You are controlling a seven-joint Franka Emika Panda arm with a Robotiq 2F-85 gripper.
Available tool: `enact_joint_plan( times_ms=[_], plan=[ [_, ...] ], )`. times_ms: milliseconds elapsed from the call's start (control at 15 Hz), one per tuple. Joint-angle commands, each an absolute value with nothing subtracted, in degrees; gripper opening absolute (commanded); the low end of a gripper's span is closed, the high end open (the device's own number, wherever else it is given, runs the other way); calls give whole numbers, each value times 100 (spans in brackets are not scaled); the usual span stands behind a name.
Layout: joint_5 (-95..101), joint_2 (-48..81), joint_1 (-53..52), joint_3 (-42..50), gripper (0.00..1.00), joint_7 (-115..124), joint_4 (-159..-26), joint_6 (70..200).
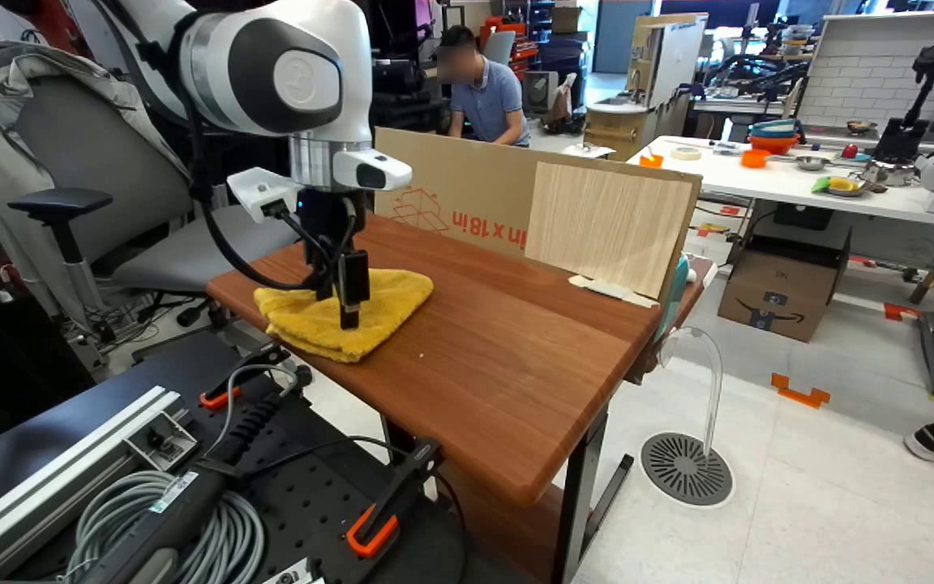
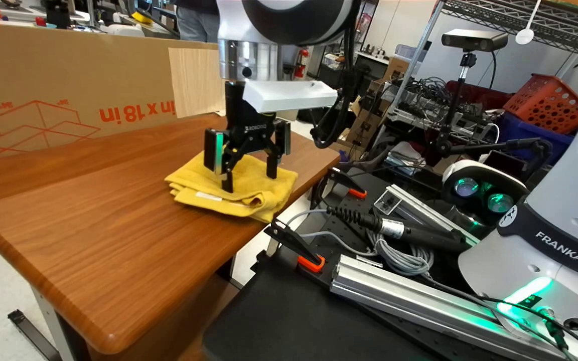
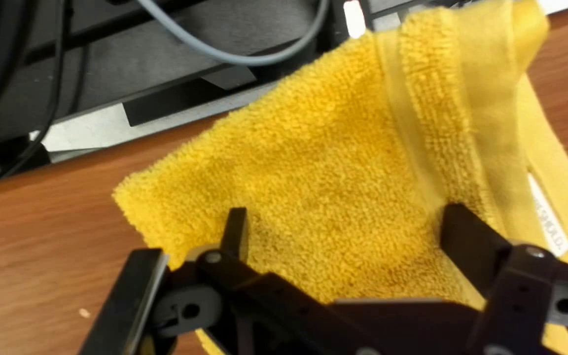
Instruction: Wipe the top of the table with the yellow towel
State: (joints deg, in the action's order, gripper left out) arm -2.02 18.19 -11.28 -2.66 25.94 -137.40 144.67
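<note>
The yellow towel (image 1: 396,298) lies folded in a thick pad at one end of the brown wooden table (image 1: 499,357), near the edge beside the black robot stand. It also shows in an exterior view (image 2: 279,193), with a white label on its side, and in the wrist view (image 3: 323,143). My gripper (image 1: 336,307) points straight down over the towel. In an exterior view the gripper (image 2: 249,181) has its fingers spread with both tips at the towel's top surface. In the wrist view the gripper (image 3: 347,211) is open, with flat towel between the fingertips and nothing visibly pinched.
A cardboard panel (image 1: 467,191) stands upright along the far table edge, with a light wood board (image 1: 609,227) against it. Black clamps with orange pads (image 1: 374,531), cables (image 2: 404,255) and a metal rail (image 2: 399,291) lie on the robot stand beside the table.
</note>
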Motion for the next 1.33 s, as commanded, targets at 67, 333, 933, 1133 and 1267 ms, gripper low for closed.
enact_joint_plan(
  times_ms=[67, 333, 933, 1133, 1267],
  plan=[
    [-215, 1827, -1239, -355, 100, 2588, -13623, 14477],
    [-352, 1887, -1108, -309, 100, 2547, -13638, 14646],
    [-2710, 2876, -388, -1277, 100, 1327, -13354, 16327],
    [-2831, 3292, -488, -1797, 100, 1117, -13114, 17092],
    [-2682, 3548, -578, -2033, 100, 1120, -12973, 17387]
  ],
)
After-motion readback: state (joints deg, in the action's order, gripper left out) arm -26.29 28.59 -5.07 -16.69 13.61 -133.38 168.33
